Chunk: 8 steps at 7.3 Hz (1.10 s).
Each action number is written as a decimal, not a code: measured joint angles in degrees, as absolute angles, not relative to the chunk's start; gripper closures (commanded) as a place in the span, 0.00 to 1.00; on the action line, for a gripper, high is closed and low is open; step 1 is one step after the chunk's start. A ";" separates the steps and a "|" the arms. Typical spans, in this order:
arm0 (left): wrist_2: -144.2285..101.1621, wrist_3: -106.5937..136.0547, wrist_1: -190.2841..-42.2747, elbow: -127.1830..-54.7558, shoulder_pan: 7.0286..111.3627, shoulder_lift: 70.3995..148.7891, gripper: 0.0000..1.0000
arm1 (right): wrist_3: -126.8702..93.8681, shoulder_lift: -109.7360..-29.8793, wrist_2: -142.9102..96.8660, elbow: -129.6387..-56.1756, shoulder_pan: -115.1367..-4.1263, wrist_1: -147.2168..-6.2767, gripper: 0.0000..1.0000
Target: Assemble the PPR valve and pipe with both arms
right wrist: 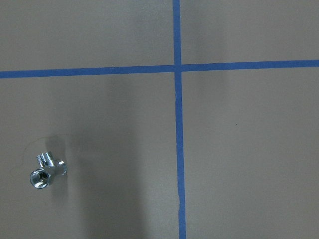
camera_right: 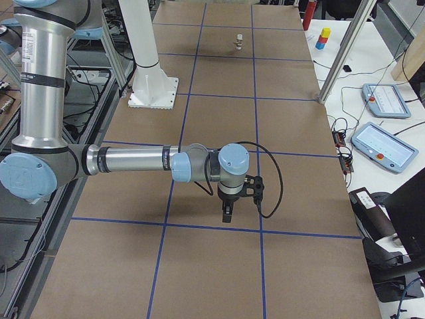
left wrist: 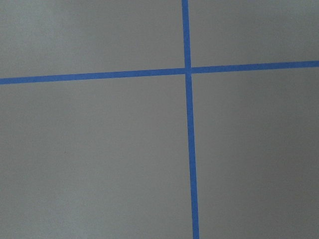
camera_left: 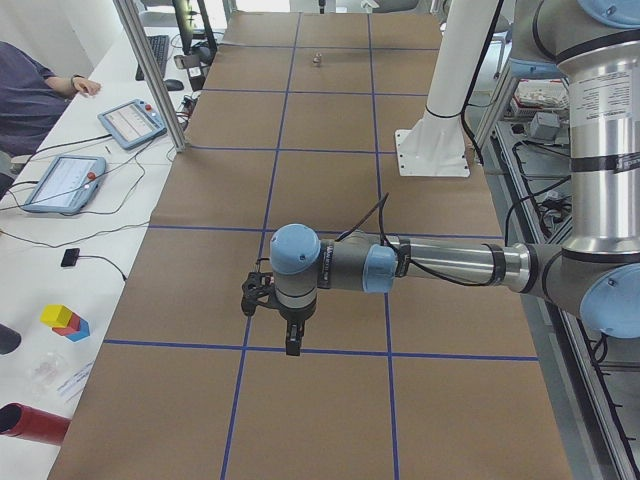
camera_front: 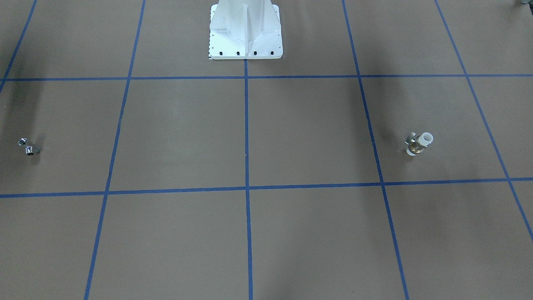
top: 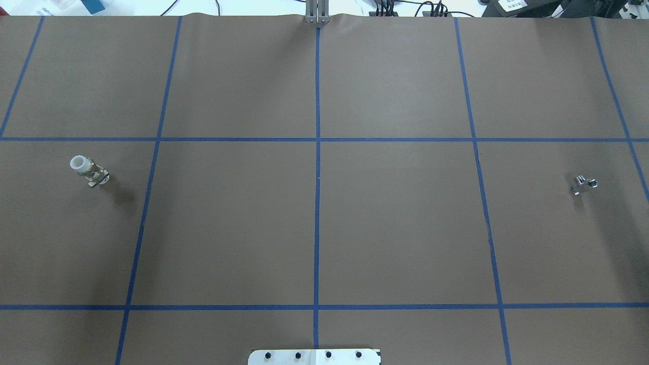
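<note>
The PPR valve, brass middle with white ends, stands on the brown mat on the robot's left side; it also shows in the overhead view and far off in the exterior right view. The pipe, a small silver fitting, lies on the robot's right side; it also shows in the overhead view, the right wrist view and the exterior left view. My left gripper and right gripper hang above the mat and point down. They show only in the side views, so I cannot tell whether they are open or shut.
The white bolted pedestal stands at the robot's side of the table. Blue tape lines divide the mat into squares. A side desk holds tablets, coloured blocks and a seated person.
</note>
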<state>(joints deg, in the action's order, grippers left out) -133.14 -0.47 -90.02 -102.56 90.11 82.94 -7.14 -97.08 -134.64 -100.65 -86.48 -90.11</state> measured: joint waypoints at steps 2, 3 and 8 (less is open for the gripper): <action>-132.93 0.20 -89.58 -105.41 87.34 85.24 0.00 | -7.25 -96.86 -134.80 -100.89 -86.48 -90.09 0.01; -132.84 2.09 -89.35 -106.98 85.23 86.66 0.00 | -7.27 -96.66 -134.81 -100.94 -86.48 -90.09 0.01; -127.50 35.32 -90.13 -107.00 63.31 97.92 0.00 | -7.29 -96.18 -134.91 -100.94 -86.43 -90.09 0.01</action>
<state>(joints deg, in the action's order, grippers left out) -127.50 35.32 -90.13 -107.00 63.31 97.92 -7.29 -96.18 -134.91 -100.94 -86.43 -90.09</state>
